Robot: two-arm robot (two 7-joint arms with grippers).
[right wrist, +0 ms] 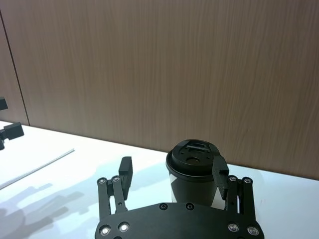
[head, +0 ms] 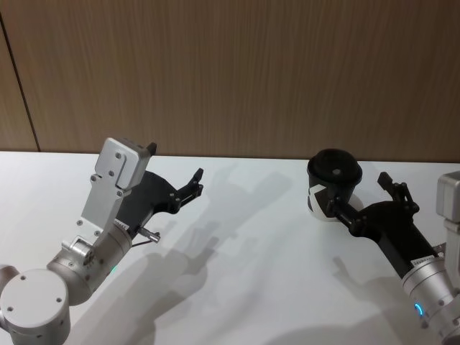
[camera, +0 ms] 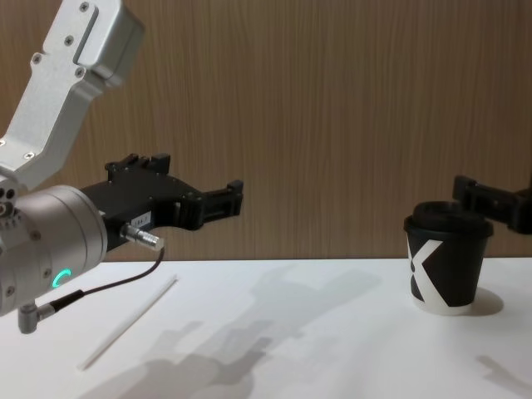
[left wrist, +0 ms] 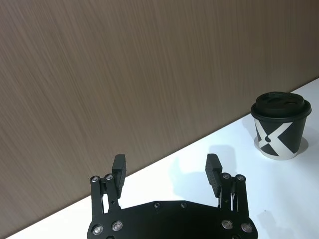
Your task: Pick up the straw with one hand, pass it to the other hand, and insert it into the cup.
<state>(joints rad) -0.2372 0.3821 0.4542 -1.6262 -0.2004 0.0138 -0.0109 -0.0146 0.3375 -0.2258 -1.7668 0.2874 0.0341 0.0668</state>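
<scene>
The thin white straw (camera: 129,322) is laid flat at lower left, pointing upper right; left gripper (left wrist: 166,164) and right gripper (right wrist: 172,167) are spread wide.

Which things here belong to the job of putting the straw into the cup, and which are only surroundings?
For the job:
- straw, lying flat
- cup, lid on
- left gripper, open
- right gripper, open, close to the cup

Only surroundings:
- white table
- wooden wall

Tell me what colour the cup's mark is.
White, on the small black paper cup; clearest in left wrist view.
</scene>
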